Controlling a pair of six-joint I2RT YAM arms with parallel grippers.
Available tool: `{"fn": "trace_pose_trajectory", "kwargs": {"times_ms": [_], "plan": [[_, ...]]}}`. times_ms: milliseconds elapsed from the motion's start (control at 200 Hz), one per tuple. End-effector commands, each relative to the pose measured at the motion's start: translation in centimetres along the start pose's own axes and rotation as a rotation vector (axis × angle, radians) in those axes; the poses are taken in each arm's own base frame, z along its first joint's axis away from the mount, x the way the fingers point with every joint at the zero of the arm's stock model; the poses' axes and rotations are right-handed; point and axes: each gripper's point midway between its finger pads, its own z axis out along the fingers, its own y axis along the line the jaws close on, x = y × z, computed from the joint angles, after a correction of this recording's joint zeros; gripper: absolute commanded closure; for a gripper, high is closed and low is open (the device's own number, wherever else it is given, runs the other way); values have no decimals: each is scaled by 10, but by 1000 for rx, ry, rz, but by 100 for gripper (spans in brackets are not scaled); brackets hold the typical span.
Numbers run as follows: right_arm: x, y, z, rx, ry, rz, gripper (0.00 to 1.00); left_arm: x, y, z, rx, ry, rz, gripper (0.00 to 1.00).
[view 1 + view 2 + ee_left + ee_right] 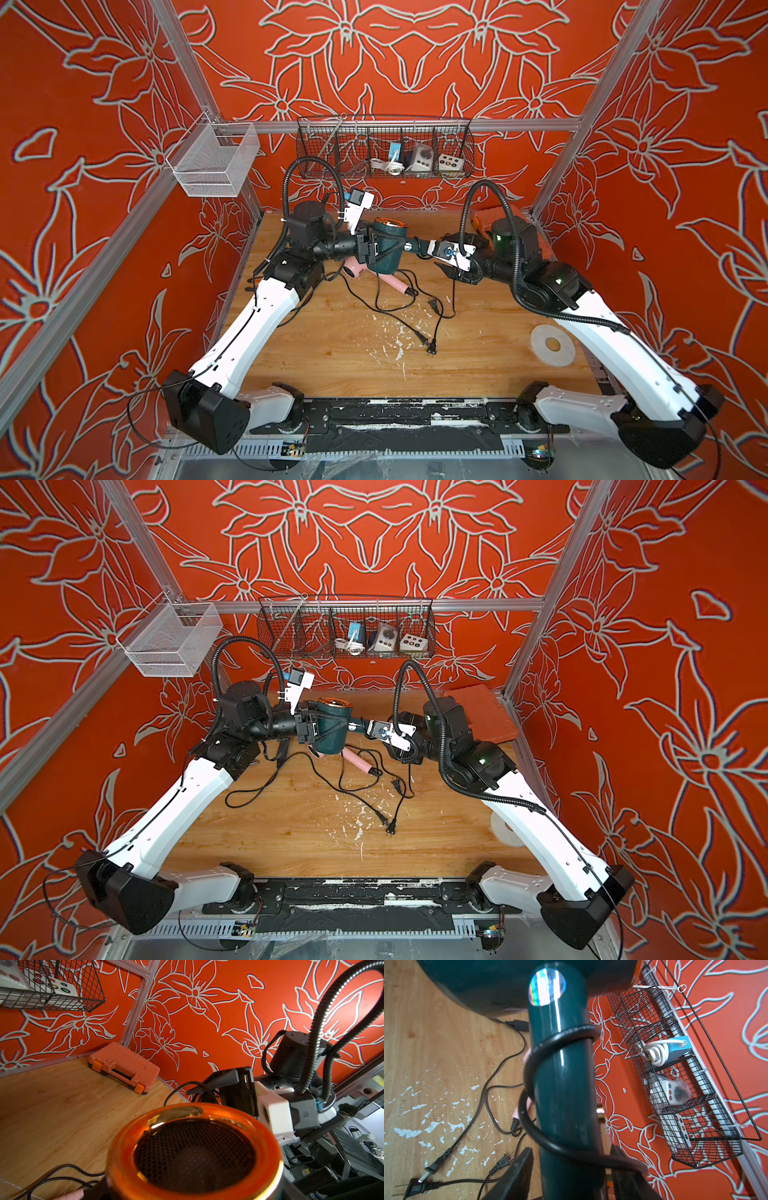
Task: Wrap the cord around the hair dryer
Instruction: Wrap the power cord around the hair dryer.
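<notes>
Both arms are the same build. Left arm [249, 328] and right arm [615, 353] have white shells on the long links and black joint housings [203, 411]. Black corrugated conduit [286, 183] at each wrist, thin black cable [566, 840] along the shell. White camera mount [358, 208] with a blue connector [321, 1104]. Left gripper [383, 246] and right gripper [569, 1167] are black. Green LED [559, 281] on a right arm joint.

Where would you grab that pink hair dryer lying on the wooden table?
Probably by the pink hair dryer's slim handle, from straight above: it lies flat and exposed on the wooden table, while its head sits partly under the held dark green hair dryer.
</notes>
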Motion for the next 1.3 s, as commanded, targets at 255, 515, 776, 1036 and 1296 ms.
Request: {"fn": "trace_pose_trajectory", "kwargs": {"times_ms": [255, 515, 776, 1036, 1296], "plan": [[-7, -5, -4, 36, -28, -31, 100, -14, -57, -8, 191, 8, 119, 100], [-7, -4, -17, 48, -25, -68, 100, 13, -67, -10, 273, 138, 81, 73], [-14, -3, -18, 24, -53, -75, 100, 34, -74, -4, 309, 231, 42, 47], [-25, -6, -17, 23, -88, -67, 100, 44, -81, 9, 338, 272, 37, 23], [-30, -7, -18, 30, -114, -53, 100, 51, -80, 16, 330, 296, 40, 8]]}}
